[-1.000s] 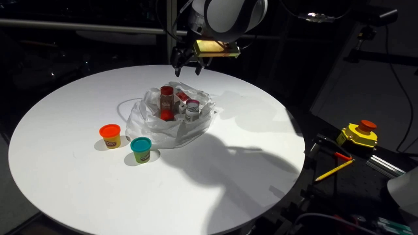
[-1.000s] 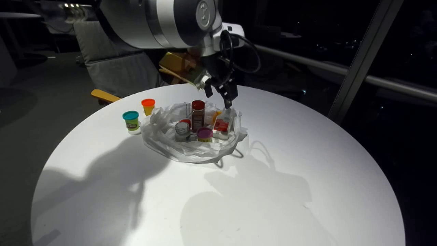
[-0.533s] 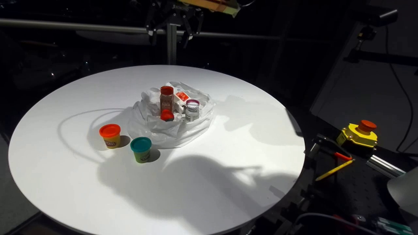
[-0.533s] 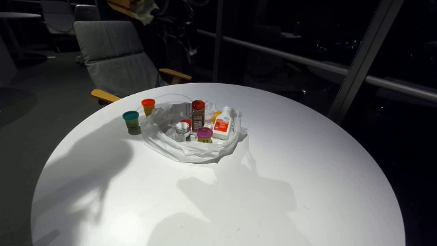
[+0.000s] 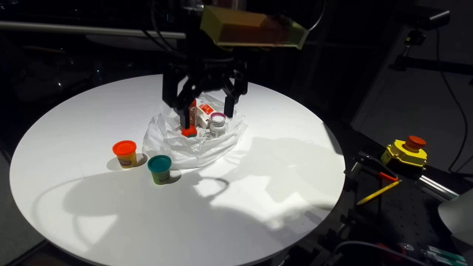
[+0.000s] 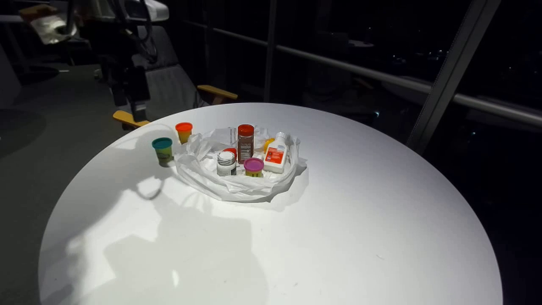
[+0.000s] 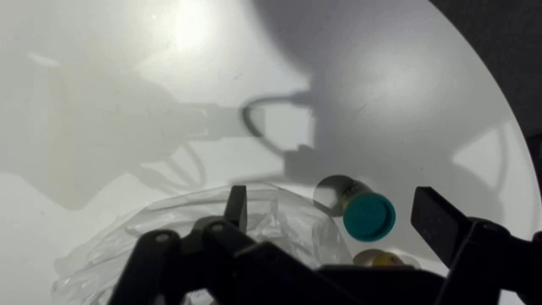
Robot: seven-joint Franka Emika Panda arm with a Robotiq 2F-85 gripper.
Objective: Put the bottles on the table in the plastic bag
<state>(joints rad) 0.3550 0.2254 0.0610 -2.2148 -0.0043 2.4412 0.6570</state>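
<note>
In an exterior view, the gripper (image 5: 207, 117), jaws parted, is seen lower than before. In an exterior view, bottles (image 6: 245, 146) are unmoved in the plastic bag (image 6: 241, 192), centre. In the wrist view, the teal-lidded pot (image 7: 369, 217) is shown lower right.

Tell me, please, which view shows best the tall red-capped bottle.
An exterior view, because the tall bottle shows almost whole there. Where the gripper hangs before it, an exterior view shows only part of it. The wrist view does not show it.
</note>
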